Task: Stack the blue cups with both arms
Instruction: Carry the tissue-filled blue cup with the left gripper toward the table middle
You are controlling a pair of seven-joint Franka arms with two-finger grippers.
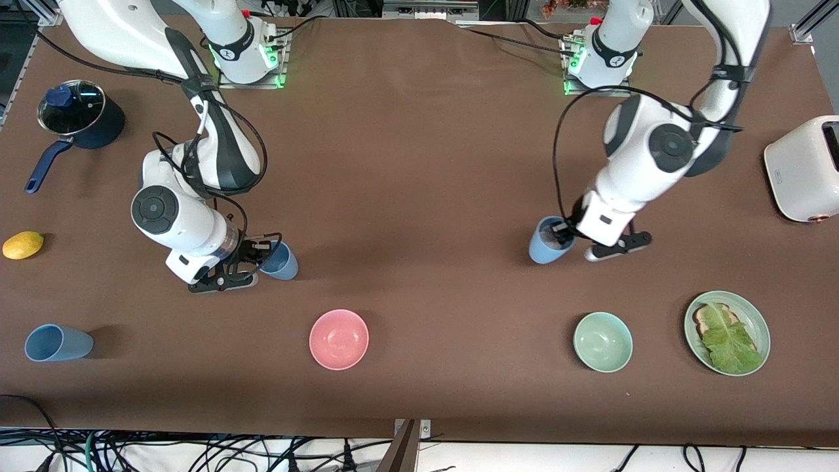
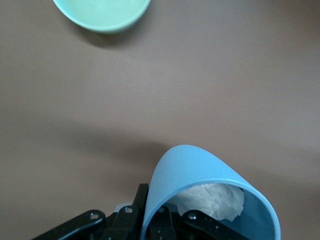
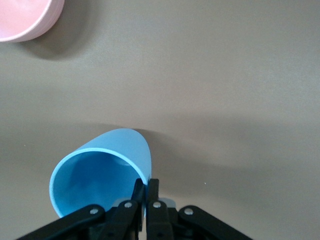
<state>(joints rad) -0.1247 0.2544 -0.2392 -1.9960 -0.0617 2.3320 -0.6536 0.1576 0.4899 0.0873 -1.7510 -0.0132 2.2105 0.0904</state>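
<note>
Currently, status by item:

Left gripper (image 1: 569, 237): it is clamping its fingers together on the rim of a blue cup (image 1: 548, 241), one finger inside the wall and one outside, as the left wrist view is showing (image 2: 165, 220).
Left-held cup: it is tilting, mouth toward the gripper, over the brown table (image 1: 419, 164) toward the left arm's end. White crumpled material is sitting inside it (image 2: 212, 201). Whether its base is touching the table cannot be told.
Right gripper (image 1: 259, 257): it is pinching the rim of a second blue cup (image 1: 282, 262), fingers (image 3: 150, 200) drawn together on the thin wall.
Right-held cup: it is being held about upright, open mouth toward the gripper (image 3: 95, 182), toward the right arm's end. Contact with the table cannot be told.
Third blue cup (image 1: 58, 343): it is standing upright, nearer the front camera than the right gripper, well apart from both grippers.
Pink bowl (image 1: 339, 339): it is sitting upright, nearer the front camera than the right-held cup.
Pale-green bowl (image 1: 603, 341): it is sitting upright, nearer the front camera than the left-held cup.
Green plate (image 1: 759, 322): it is carrying toast and a lettuce leaf (image 1: 729, 342), beside the pale-green bowl.
Navy saucepan (image 1: 78, 121): it is standing with its lid on, near the right arm's base.
Lemon (image 1: 23, 245): it is lying between the saucepan and the third cup.
Toaster (image 1: 803, 169): it is standing at the table edge by the left arm.
</note>
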